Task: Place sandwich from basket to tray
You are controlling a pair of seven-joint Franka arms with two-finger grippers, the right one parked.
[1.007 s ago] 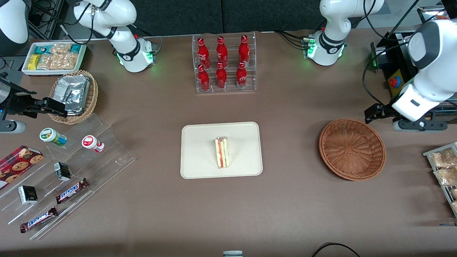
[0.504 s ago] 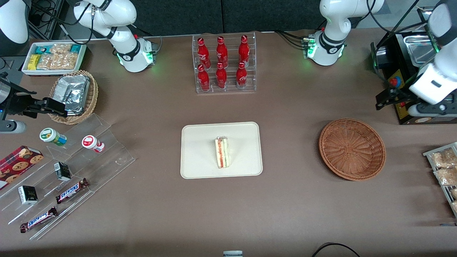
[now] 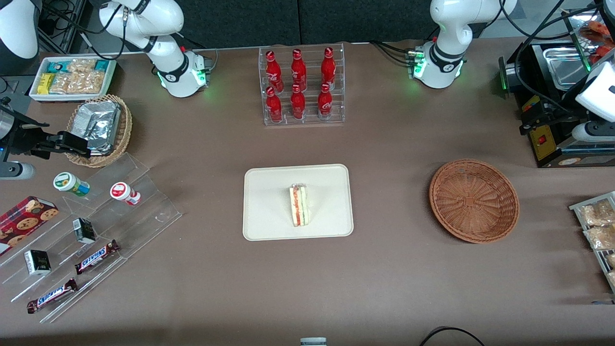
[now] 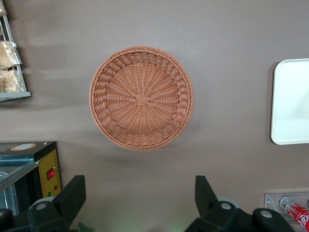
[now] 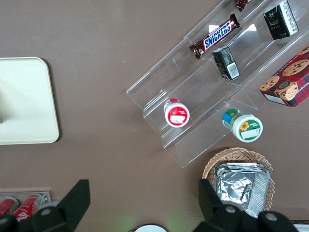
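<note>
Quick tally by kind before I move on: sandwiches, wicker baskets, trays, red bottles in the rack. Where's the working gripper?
Sandwich: 1, lying on the tray
Cream tray: 1
Wicker baskets: 2, the empty reddish-brown basket and a tan basket holding foil packets
Red bottles in the rack: 6
Total: 10
The gripper is open, above the table beside the basket.

Even, fairly bright overhead light fills all 3 views, and the brown tabletop (image 3: pixel 394 269) looks matte, without hot spots. The basket (image 3: pixel 474 200) throws a soft shadow onto the tabletop along its edge nearer the gripper (image 4: pixel 140 198), whose dark, widely parted jaws sit slightly soft in the wrist view. Glare glints on the foil packets (image 3: pixel 97 126) and the clear acrylic stand (image 5: pixel 203 92). Green lamps glow at both arm bases.
</note>
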